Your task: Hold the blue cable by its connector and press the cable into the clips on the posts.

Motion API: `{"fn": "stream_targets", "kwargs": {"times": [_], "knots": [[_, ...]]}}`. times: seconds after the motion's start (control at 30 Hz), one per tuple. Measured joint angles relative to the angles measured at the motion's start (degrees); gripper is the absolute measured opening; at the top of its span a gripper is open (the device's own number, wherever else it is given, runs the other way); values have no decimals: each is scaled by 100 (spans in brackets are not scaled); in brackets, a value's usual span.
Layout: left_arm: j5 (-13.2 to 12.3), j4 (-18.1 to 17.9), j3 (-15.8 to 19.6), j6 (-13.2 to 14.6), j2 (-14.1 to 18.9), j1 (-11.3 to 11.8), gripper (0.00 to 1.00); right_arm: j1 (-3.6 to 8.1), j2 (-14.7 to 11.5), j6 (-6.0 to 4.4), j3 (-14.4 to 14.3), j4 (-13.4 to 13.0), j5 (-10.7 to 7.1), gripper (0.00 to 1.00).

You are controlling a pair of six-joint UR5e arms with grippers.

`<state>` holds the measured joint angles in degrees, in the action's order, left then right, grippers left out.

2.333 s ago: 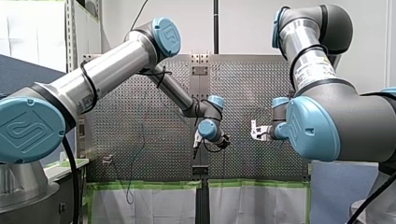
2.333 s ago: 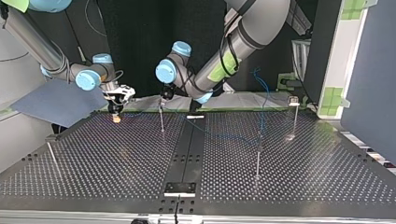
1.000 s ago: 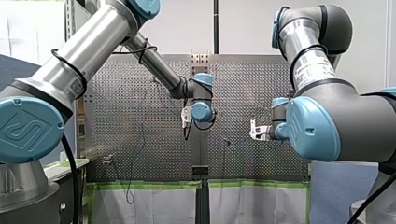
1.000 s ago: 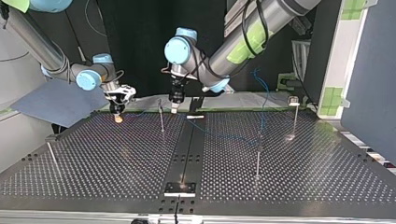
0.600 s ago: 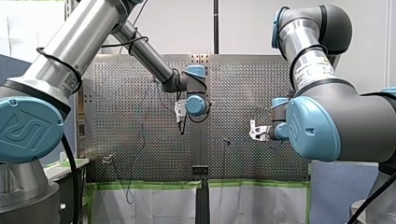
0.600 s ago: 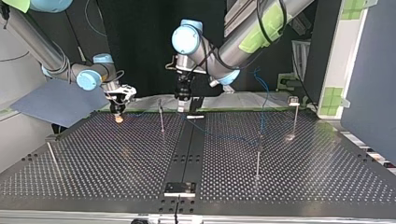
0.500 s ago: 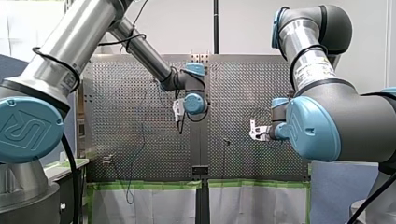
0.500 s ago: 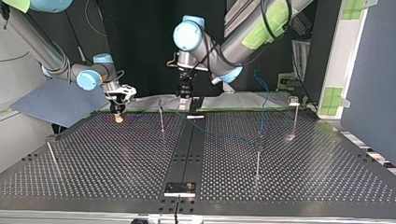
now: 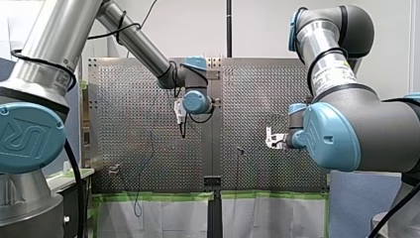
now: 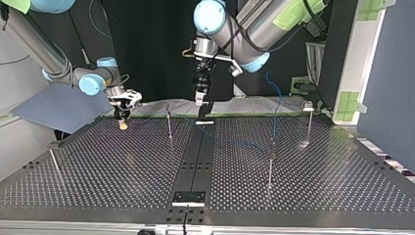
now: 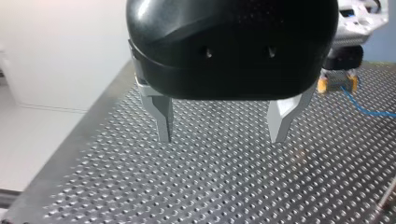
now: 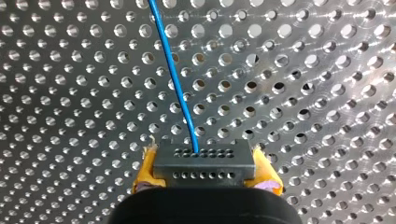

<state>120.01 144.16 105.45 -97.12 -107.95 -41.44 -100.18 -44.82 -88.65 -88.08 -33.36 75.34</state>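
**Left arm lifts clear of the post**

Rising away from the post [image 10: 169, 125] it stood beside a moment ago, my left gripper [image 10: 199, 99] now hangs high at the top view's twelve o'clock. The left wrist view shows its metal fingers [image 11: 161, 116] spread wide with nothing between them. My right gripper [image 12: 205, 164] has not shifted: at the top view's ten o'clock its yellow pads [image 12: 145, 168] clamp the connector [image 12: 204, 161]. The blue cable [image 12: 173, 74] runs out ahead of it over the perforated table [image 12: 327, 93], past that post and on toward three o'clock. I judge this pressing finished, though whether the clip [image 10: 167, 105] holds the cable is too small to tell.
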Motion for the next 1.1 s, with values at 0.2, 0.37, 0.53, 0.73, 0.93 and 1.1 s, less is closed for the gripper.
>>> {"fn": "stream_targets", "kwargs": {"times": [0.2, 0.37, 0.53, 0.73, 0.93, 1.1], "knots": [[104, 1, 345, 64, 345, 20, 100, -25, -12, 205, 195, 176, 25, 0], [79, -163, 603, 1, 597, 28, 100, -8, -137, 462, 283, 436, 125, 0], [74, -126, 830, 101, 794, 70, 100, -17, -398, 542, 293, 550, 185, 0], [102, -220, 1147, 153, 1038, 62, 100, -30, -714, 587, 294, 573, 253, 0], [126, -60, 1469, 326, 1067, 108, 100, -47, -876, 552, 295, 557, 226, 0], [245, -200, 1737, 324, 1283, 124, 100, -56, -900, 539, 293, 569, 205, 0]]}}
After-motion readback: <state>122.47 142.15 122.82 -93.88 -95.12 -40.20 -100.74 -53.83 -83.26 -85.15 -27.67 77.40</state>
